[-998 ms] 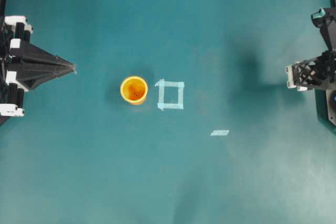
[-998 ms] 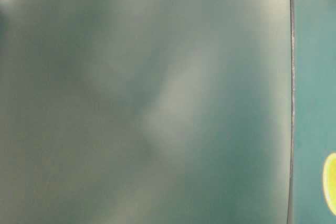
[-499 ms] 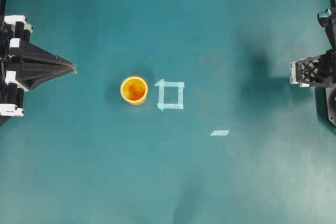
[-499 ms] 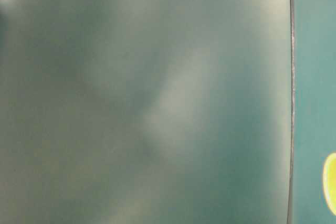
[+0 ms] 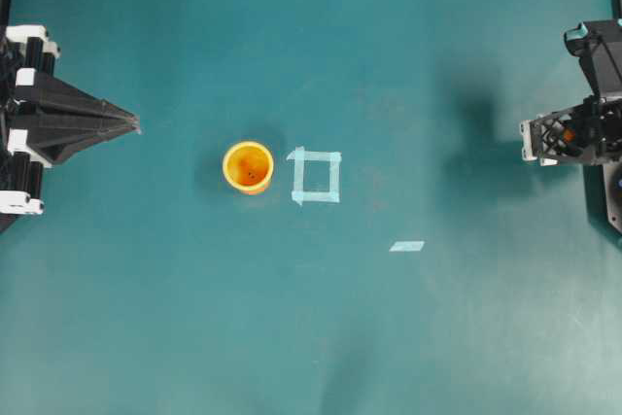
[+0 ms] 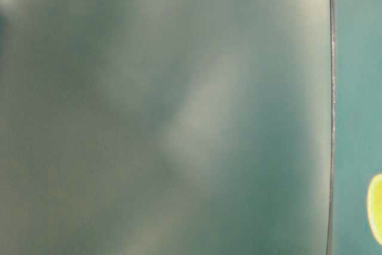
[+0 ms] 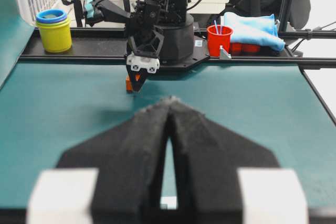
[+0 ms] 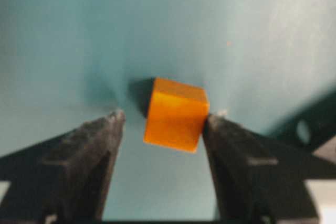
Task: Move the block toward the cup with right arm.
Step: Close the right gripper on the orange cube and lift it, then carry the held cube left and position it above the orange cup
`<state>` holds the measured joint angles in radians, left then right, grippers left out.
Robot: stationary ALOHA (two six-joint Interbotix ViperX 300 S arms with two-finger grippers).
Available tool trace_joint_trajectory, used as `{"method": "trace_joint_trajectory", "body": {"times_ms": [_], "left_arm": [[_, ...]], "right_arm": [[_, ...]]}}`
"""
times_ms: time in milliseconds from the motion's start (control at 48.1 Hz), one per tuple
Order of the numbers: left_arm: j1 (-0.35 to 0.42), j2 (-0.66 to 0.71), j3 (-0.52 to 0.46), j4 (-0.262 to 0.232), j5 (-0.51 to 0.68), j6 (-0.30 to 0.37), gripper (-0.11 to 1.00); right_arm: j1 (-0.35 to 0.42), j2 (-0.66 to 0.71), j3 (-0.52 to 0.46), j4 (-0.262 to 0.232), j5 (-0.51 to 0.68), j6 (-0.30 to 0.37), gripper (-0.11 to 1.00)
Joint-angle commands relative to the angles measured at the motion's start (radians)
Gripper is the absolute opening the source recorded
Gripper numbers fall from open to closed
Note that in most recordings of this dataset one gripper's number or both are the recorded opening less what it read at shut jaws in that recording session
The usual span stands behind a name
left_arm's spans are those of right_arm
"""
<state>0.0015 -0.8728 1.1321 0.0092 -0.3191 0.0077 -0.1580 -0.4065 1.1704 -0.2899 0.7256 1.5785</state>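
The orange block (image 8: 176, 114) rests on the teal table between the fingers of my right gripper (image 8: 164, 116), which is open. Its right finger (image 8: 231, 150) touches the block's side; a gap separates the left finger from it. From overhead the right gripper (image 5: 559, 135) sits at the table's far right and partly hides the block. The left wrist view shows the block (image 7: 128, 83) under that gripper (image 7: 137, 85). The yellow-orange cup (image 5: 248, 166) stands upright left of centre, far from the block. My left gripper (image 5: 136, 126) is shut and empty at the left edge.
A pale tape square (image 5: 316, 176) lies just right of the cup, and a short tape strip (image 5: 407, 246) lies nearer the front. Beyond the table's far rail stand stacked yellow and blue cups (image 7: 53, 30), a red cup (image 7: 219, 38) and a blue cloth (image 7: 252, 27).
The right gripper drew slightly toward the right edge, then came back left. The cup, the tape and the left arm have not moved.
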Motion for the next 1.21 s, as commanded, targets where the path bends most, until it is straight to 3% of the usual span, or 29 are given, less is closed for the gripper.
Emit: {"method": "trace_joint_trajectory", "body": {"times_ms": [0, 166, 312, 416, 520, 727, 977, 1185], "left_arm": [[0.002, 0.005, -0.028, 0.002, -0.011, 0.003, 0.0], [0.002, 0.005, -0.028, 0.002, -0.011, 0.002, 0.0], [0.002, 0.005, -0.029, 0.002, -0.011, 0.002, 0.0], [0.0, 0.005, -0.029, 0.002, -0.011, 0.002, 0.0], [0.002, 0.006, -0.029, 0.002, -0.011, 0.002, 0.0], [0.002, 0.006, -0.028, 0.002, -0.008, 0.003, 0.0], [0.0, 0.006, -0.029, 0.002, -0.009, 0.003, 0.0], [0.0, 0.005, -0.029, 0.002, -0.008, 0.003, 0.0]], "right_arm": [[-0.014, -0.003, -0.009, -0.018, 0.002, 0.002, 0.62], [-0.021, -0.005, -0.015, -0.041, -0.002, 0.002, 0.57], [-0.02, -0.029, -0.049, -0.043, -0.018, -0.008, 0.38], [-0.021, -0.055, -0.081, -0.057, -0.034, -0.018, 0.39], [-0.02, -0.08, -0.118, -0.11, -0.063, -0.058, 0.39], [-0.021, -0.095, -0.179, -0.196, -0.13, -0.242, 0.39], [-0.02, -0.094, -0.256, -0.196, -0.252, -0.58, 0.39], [-0.02, -0.069, -0.344, -0.196, -0.351, -0.802, 0.39]]}}
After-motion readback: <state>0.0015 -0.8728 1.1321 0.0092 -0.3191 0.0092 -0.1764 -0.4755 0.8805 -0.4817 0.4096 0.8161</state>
